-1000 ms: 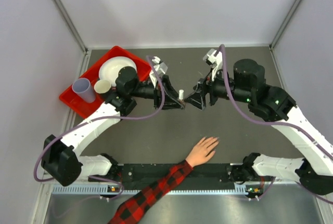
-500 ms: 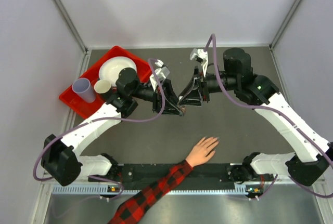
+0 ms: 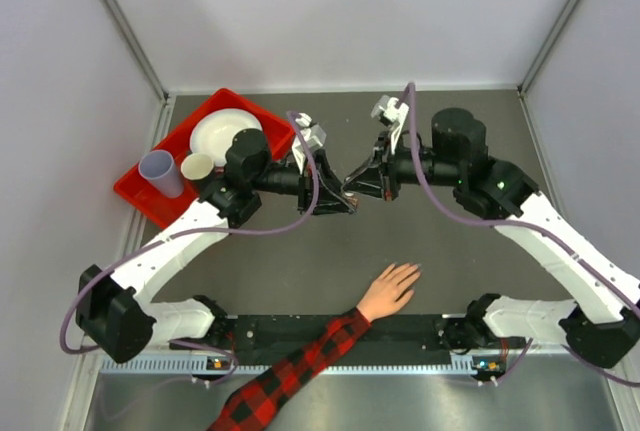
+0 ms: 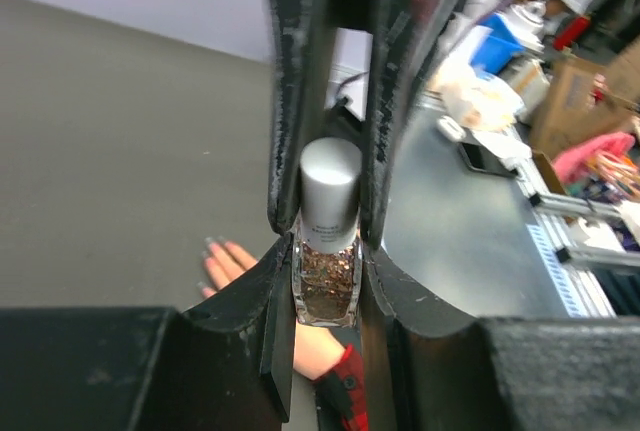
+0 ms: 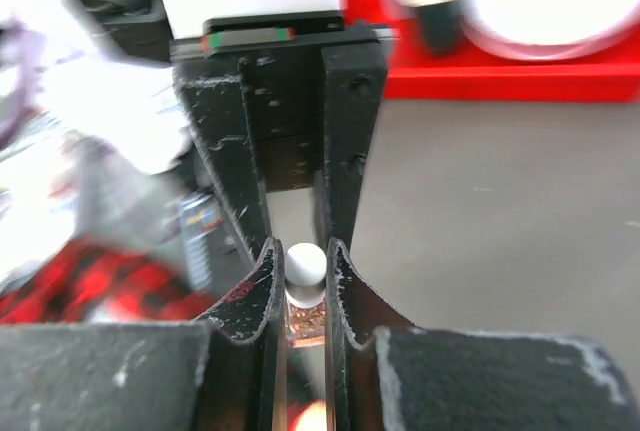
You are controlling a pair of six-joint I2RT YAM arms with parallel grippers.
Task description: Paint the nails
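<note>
A small nail polish bottle with coppery glitter and a silver-white cap hangs above the dark table. My left gripper is shut on its glass body. My right gripper comes from the opposite side and is shut on the cap. In the top view the two grippers meet at mid-table, left and right. A peach-coloured hand in a plaid sleeve lies flat nearer the front, fingers spread. Its pale nails show below the bottle.
At the back left stands a red tray holding a white plate, a lavender cup and a small cream cup. Grey walls close the table's sides and back. The arm bases sit along the near edge.
My right arm has swung left to the bottle and its jaws have closed on the cap. The left gripper has kept its hold and barely moved. The hand lies still.
</note>
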